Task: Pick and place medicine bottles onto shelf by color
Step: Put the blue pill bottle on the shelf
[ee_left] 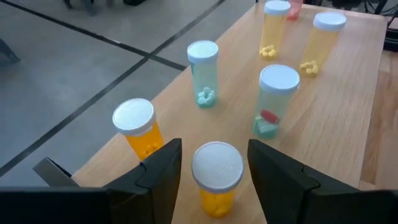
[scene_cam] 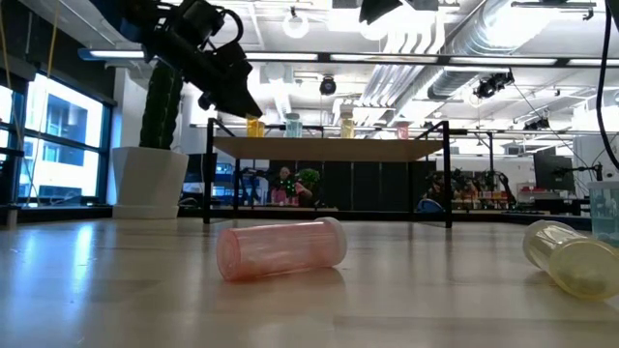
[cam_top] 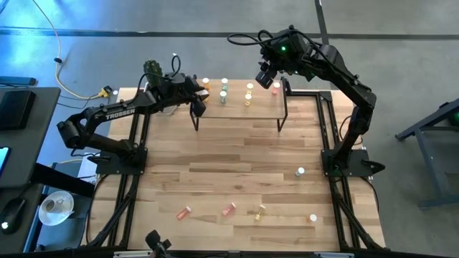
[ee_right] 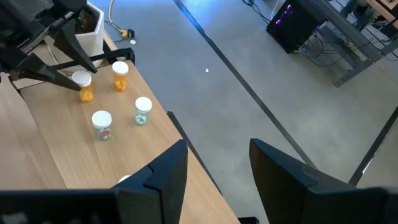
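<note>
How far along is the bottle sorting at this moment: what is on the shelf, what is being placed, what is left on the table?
Done: several bottles stand upright on the shelf, grouped orange, pale green, yellow, with a pink one at the far end.
In hand: the left gripper is open around an orange bottle standing beside another orange bottle. The right gripper waits open above the shelf's other end.
Left: five bottles on the table, including a fallen pink bottle.

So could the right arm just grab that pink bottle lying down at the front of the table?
Probably not easily: the pink plastic bottle lies on the table's near edge, while the right tool hangs over the far wooden shelf. Nothing blocks it, though.
</note>
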